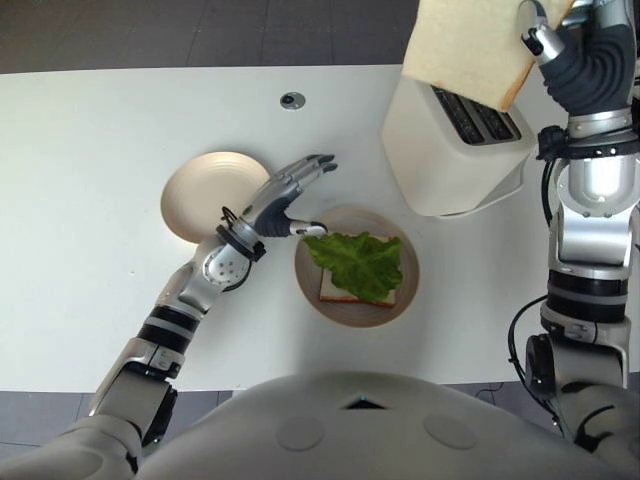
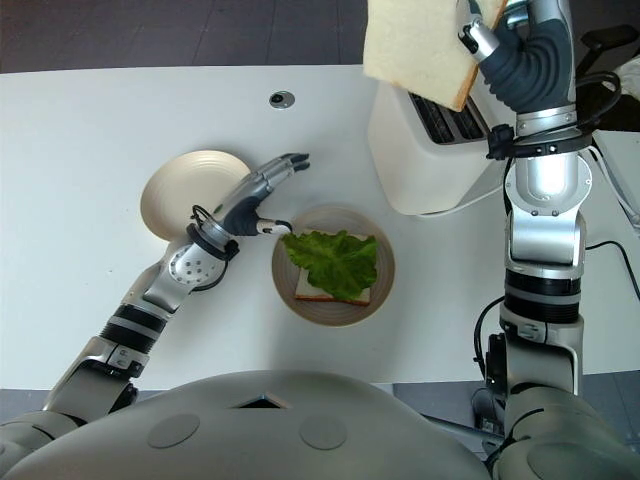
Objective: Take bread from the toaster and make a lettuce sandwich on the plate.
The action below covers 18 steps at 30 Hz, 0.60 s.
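Note:
A white toaster [image 1: 440,150] stands at the right of the table, its slots facing up. My right hand [image 1: 575,45] is above it, shut on a slice of bread [image 1: 470,45] lifted clear of the slots. On a tan plate [image 1: 357,300] in front of me lies another bread slice [image 1: 358,292] with a green lettuce leaf [image 1: 358,260] on top. My left hand [image 1: 285,195] hovers open just left of that plate, fingers stretched out, one fingertip near the lettuce.
A second, empty cream plate [image 1: 205,190] sits behind my left hand. A small round metal fitting [image 1: 292,99] is set into the tabletop near the far edge. A cable [image 2: 610,260] runs off the table at the right.

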Each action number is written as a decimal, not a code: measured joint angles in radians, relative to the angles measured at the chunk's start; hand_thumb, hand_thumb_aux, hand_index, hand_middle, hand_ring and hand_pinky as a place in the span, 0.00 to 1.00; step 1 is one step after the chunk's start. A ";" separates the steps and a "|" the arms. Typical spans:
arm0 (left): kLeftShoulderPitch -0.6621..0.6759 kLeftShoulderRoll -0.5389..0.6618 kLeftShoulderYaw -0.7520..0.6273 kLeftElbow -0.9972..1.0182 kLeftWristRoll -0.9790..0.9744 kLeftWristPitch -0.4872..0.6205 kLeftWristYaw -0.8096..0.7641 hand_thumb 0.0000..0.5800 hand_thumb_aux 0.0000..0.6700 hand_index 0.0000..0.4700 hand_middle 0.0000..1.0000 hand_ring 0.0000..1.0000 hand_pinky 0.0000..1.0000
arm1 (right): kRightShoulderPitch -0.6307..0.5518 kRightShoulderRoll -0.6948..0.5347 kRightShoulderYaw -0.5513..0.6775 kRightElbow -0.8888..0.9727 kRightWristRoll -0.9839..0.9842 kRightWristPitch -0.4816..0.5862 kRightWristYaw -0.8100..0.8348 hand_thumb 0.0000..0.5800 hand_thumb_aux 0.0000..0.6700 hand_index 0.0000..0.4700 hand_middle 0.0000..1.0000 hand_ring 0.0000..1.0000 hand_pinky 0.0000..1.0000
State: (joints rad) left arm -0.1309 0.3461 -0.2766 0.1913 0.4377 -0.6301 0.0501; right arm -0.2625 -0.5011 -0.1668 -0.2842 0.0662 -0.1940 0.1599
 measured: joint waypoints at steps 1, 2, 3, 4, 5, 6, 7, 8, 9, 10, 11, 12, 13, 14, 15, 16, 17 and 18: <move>0.001 -0.008 0.020 -0.001 -0.031 -0.004 0.006 0.00 0.00 0.00 0.00 0.00 0.00 | 0.027 0.012 0.001 -0.019 0.066 0.023 0.033 1.00 1.00 1.00 1.00 1.00 1.00; 0.002 -0.012 0.040 -0.002 -0.052 -0.004 0.011 0.00 0.00 0.00 0.00 0.00 0.00 | 0.056 0.024 0.003 -0.034 0.117 0.046 0.058 1.00 1.00 1.00 1.00 1.00 1.00; 0.004 -0.016 0.060 -0.005 -0.074 -0.004 0.016 0.00 0.00 0.00 0.00 0.00 0.00 | 0.088 0.039 0.003 -0.054 0.175 0.074 0.080 1.00 1.00 1.00 1.00 1.00 1.00; 0.007 -0.018 0.083 -0.010 -0.095 -0.004 0.023 0.00 0.00 0.00 0.00 0.00 0.00 | 0.133 0.058 0.008 -0.077 0.231 0.104 0.104 1.00 1.00 1.00 1.00 1.00 1.00; 0.011 -0.019 0.094 -0.016 -0.110 -0.005 0.025 0.00 0.00 0.00 0.00 0.00 0.00 | 0.169 0.071 0.013 -0.095 0.276 0.131 0.119 1.00 1.00 1.00 1.00 1.00 1.00; 0.014 -0.022 0.103 -0.022 -0.121 -0.007 0.024 0.00 0.00 0.00 0.00 0.00 0.00 | 0.199 0.084 0.022 -0.110 0.310 0.153 0.129 1.00 1.00 1.00 1.00 1.00 1.00; 0.022 -0.032 0.119 -0.035 -0.150 -0.013 0.024 0.00 0.00 0.00 0.00 0.00 0.00 | 0.269 0.109 0.050 -0.138 0.361 0.193 0.149 1.00 1.00 1.00 1.00 1.00 1.00; 0.026 -0.037 0.130 -0.046 -0.171 -0.018 0.023 0.00 0.00 0.00 0.00 0.00 0.00 | 0.324 0.130 0.075 -0.151 0.391 0.225 0.161 1.00 1.00 1.00 1.00 1.00 1.00; 0.030 -0.040 0.145 -0.061 -0.195 -0.025 0.020 0.00 0.00 0.00 0.00 0.00 0.00 | 0.394 0.150 0.102 -0.152 0.415 0.266 0.177 1.00 1.00 1.00 1.00 1.00 1.00; 0.035 -0.045 0.156 -0.072 -0.218 -0.034 0.017 0.00 0.00 0.00 0.00 0.00 0.00 | 0.435 0.161 0.120 -0.153 0.438 0.293 0.184 1.00 1.00 1.00 1.00 1.00 1.00; 0.042 -0.048 0.161 -0.079 -0.243 -0.041 0.008 0.00 0.00 0.00 0.00 0.00 0.00 | 0.455 0.165 0.125 -0.152 0.445 0.307 0.192 1.00 1.00 1.00 1.00 1.00 1.00; 0.053 -0.053 0.166 -0.090 -0.275 -0.050 -0.004 0.00 0.00 0.00 0.00 0.00 0.00 | 0.479 0.170 0.133 -0.150 0.445 0.323 0.197 1.00 1.00 1.00 1.00 1.00 1.00; 0.065 -0.054 0.166 -0.109 -0.309 -0.069 -0.021 0.00 0.00 0.00 0.00 0.00 0.00 | 0.510 0.178 0.149 -0.134 0.445 0.340 0.204 1.00 1.00 1.00 1.00 1.00 1.00; 0.070 -0.055 0.166 -0.120 -0.326 -0.081 -0.035 0.00 0.00 0.00 0.00 0.00 0.00 | 0.528 0.184 0.159 -0.122 0.444 0.346 0.209 1.00 1.00 1.00 1.00 1.00 1.00; 0.076 -0.055 0.163 -0.131 -0.343 -0.094 -0.049 0.00 0.00 0.00 0.00 0.00 0.00 | 0.539 0.192 0.167 -0.107 0.439 0.347 0.213 1.00 1.00 1.00 1.00 1.00 1.00; 0.087 -0.055 0.156 -0.148 -0.360 -0.116 -0.070 0.00 0.00 0.00 0.00 0.00 0.00 | 0.555 0.201 0.185 -0.081 0.420 0.345 0.219 1.00 1.00 1.00 1.00 1.00 1.00; 0.096 -0.055 0.146 -0.160 -0.372 -0.133 -0.089 0.00 0.00 0.00 0.00 0.00 0.00 | 0.570 0.207 0.204 -0.056 0.398 0.342 0.224 1.00 1.00 1.00 1.00 1.00 1.00; 0.108 -0.055 0.135 -0.175 -0.383 -0.149 -0.111 0.00 0.00 0.00 0.00 0.00 0.00 | 0.584 0.210 0.217 -0.026 0.369 0.336 0.230 1.00 1.00 1.00 1.00 1.00 1.00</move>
State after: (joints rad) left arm -0.0234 0.2911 -0.1412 0.0166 0.0547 -0.7792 -0.0609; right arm 0.3220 -0.2906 0.0503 -0.3102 0.4347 0.1420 0.3894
